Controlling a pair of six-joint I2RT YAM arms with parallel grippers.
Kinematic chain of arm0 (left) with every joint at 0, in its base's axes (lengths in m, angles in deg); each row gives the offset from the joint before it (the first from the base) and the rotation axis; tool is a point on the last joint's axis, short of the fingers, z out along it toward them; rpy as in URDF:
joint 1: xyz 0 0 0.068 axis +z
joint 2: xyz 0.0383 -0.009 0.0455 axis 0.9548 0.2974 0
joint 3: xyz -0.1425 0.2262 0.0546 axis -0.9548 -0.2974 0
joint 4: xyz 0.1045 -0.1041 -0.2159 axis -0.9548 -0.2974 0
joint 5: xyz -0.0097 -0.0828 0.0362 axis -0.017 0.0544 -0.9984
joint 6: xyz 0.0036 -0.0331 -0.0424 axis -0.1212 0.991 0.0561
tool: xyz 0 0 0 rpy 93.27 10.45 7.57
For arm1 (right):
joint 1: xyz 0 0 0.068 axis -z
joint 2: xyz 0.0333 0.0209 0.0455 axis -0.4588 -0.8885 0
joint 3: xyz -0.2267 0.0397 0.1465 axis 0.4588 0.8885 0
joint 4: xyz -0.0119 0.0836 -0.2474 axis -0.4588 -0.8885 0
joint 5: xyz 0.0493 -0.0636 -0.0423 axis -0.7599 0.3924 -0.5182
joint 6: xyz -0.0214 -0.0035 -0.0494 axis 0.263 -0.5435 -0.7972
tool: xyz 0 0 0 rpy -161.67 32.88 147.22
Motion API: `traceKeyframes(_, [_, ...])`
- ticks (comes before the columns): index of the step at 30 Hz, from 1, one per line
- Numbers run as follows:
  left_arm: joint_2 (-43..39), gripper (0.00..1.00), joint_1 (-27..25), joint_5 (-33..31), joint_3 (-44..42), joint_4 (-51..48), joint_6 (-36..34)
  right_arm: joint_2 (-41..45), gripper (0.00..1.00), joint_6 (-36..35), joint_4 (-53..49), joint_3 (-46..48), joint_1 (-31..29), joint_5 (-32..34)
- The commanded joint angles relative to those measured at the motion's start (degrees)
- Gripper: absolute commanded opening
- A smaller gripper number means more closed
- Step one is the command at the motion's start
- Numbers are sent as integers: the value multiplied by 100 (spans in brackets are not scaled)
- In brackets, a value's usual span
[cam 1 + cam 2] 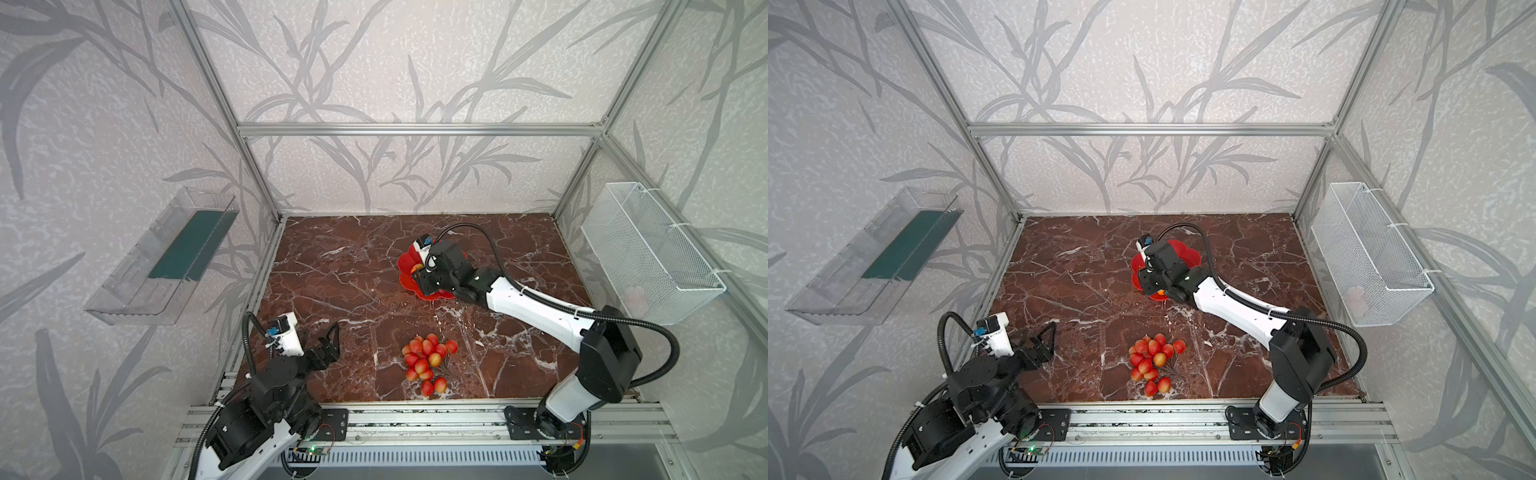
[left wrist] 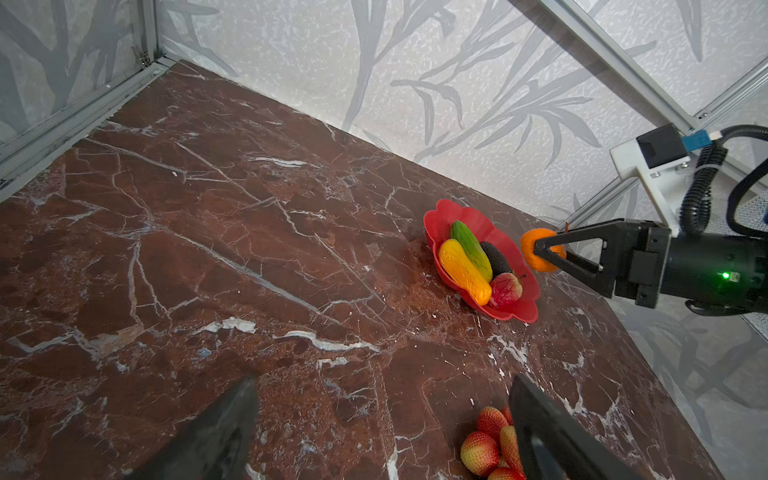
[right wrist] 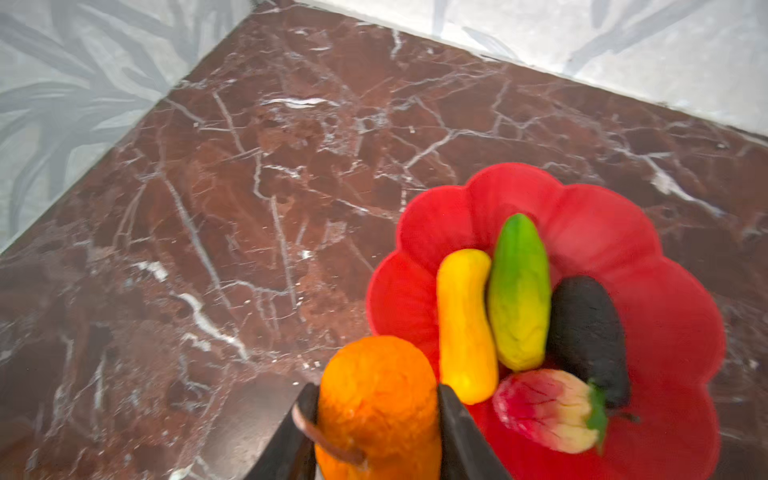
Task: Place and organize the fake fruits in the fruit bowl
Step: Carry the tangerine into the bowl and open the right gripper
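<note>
Presently the placing of the orange tangerine (image 2: 534, 245) is the step in hand.

Top views: the right gripper (image 1: 417, 269) reaches over the fruit bowl (image 1: 404, 262) and hides most of it. The bunch of lychees (image 1: 428, 361) lies on the marble table (image 1: 332, 270), well apart from the bowl and nearer the left gripper (image 1: 328, 338), whose jaws stand wide apart and empty.

Left wrist view: the orange tangerine is clamped between the right gripper's fingers, lifted clear of the table just beside the bowl's rim. Inside the bowl the green-yellow oblong (image 2: 471, 247), yellow-orange oblong (image 2: 463, 270), dark avocado (image 2: 496, 257) and red-yellow apple (image 2: 505, 291) lie touching one another.

Right wrist view: the jaws press on both flanks of the tangerine, which hangs at the rim near the end of the yellow-orange oblong.

Judgement: four fruits are placed and the lychees are not yet moved. The next move calls for carrying the tangerine inward over bare red floor, lowering it, then parting the jaws gently, since a round fruit may roll off so shallow a dish.
</note>
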Motion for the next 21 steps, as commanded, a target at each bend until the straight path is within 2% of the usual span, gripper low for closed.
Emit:
traceKeyframes(1, [-41, 94, -9, -30, 36, 11, 8, -233, 34, -30, -66, 260, 308, -118])
traceKeyframes(11, [-42, 94, -19, -53, 34, -13, 38, -846, 36, -73, -22, 280, 548, -190])
traceKeyframes(13, [-44, 94, -21, -61, 34, -16, 37, -928, 40, -59, -41, 270, 543, -190])
traceKeyframes(17, [-45, 94, -19, -91, 44, -35, 43, -1050, 55, -44, -142, 178, 573, -146])
traceKeyframes(21, [-40, 94, -27, -98, 48, -35, 43, -866, 64, -47, -303, 84, 583, -173])
